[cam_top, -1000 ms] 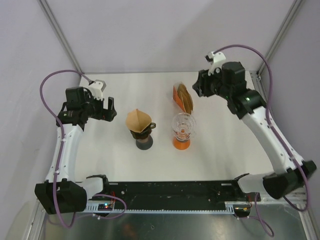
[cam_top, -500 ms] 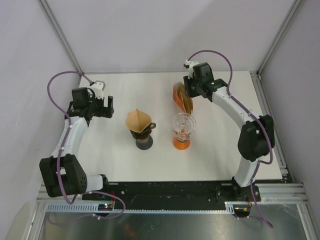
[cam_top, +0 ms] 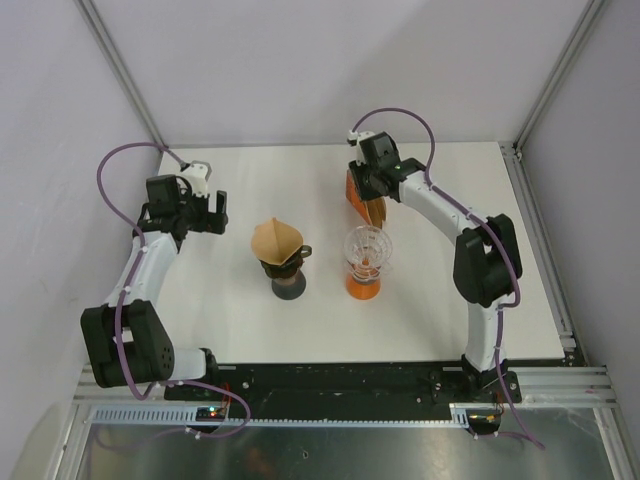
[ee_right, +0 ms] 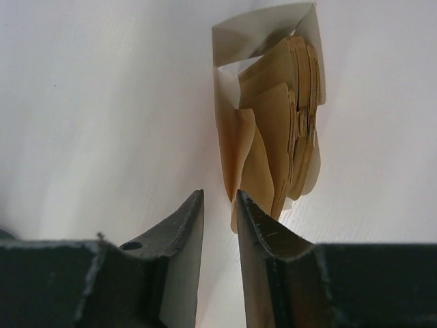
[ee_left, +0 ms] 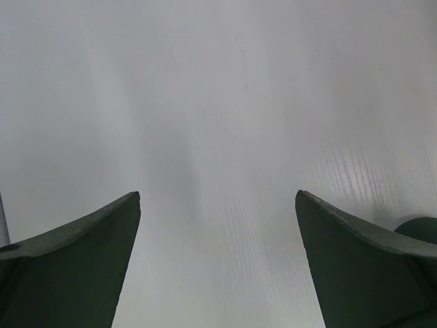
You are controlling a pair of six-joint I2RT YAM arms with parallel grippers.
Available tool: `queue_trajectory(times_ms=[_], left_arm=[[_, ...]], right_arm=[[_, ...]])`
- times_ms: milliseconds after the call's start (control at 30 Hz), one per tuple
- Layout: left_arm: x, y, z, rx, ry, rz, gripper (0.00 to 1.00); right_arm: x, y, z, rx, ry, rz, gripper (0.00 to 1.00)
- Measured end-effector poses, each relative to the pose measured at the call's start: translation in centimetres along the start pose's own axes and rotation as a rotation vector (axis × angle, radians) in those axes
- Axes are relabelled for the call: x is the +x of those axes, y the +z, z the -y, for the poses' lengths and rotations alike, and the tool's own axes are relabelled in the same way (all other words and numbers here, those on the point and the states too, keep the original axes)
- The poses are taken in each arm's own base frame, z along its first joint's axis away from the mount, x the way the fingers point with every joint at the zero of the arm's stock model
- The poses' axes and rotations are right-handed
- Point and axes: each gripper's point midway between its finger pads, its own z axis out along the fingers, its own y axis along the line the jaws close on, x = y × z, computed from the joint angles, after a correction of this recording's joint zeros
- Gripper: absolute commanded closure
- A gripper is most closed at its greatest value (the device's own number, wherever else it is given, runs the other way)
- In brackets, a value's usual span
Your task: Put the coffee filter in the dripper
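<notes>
— Where are the coffee filters?

— A stack of paper filters (ee_right: 280, 116) sits toward the far side of the white counter (cam_top: 450, 290), standing on edge and fanned a little. One more brown filter (cam_top: 275, 238) sits open in the dark dripper (cam_top: 288, 272), left of centre.

— And the other dripper?

— The clear dripper (cam_top: 366, 246) stands upright on an orange base (cam_top: 362, 287), just on the near side of the stack and apart from it.

— What is the right gripper (ee_right: 220, 195) doing?

— It hangs right over the stack. Its jaws are drawn close but not pressed together: a thin slit shows bare counter between them. The edge of the nearest sheet lies just beside one fingertip, and I see nothing pinched.

— The left gripper (ee_left: 218, 195)?

— Well off to the left, away from both drippers. Its jaws are spread wide — only plain counter between them, and they hold nothing. A dark rounded shape shows at the lower right of its wrist view, too little to identify.
</notes>
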Motion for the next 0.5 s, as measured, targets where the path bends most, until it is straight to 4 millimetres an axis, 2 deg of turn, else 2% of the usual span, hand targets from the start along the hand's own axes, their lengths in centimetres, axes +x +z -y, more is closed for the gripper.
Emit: queue_trajectory(times_ms=[100,333,500], left_arm=[[-0.03,0.0,-0.01,0.0,0.0,0.001,0.0],[-0.03,0.0,0.0,0.0,-0.007,0.002,0.0],[-0.04,-0.01,-0.03,0.0,-0.008,0.002,0.0]], right_arm=[[0.3,-0.01,0.18,0.02,-0.003,-0.011,0.75],[0.58,-0.02,0.9,0.059,0.004,-0.021,0.73],[0.75,0.75,1.01,0.064,0.005,-0.031,0.74]])
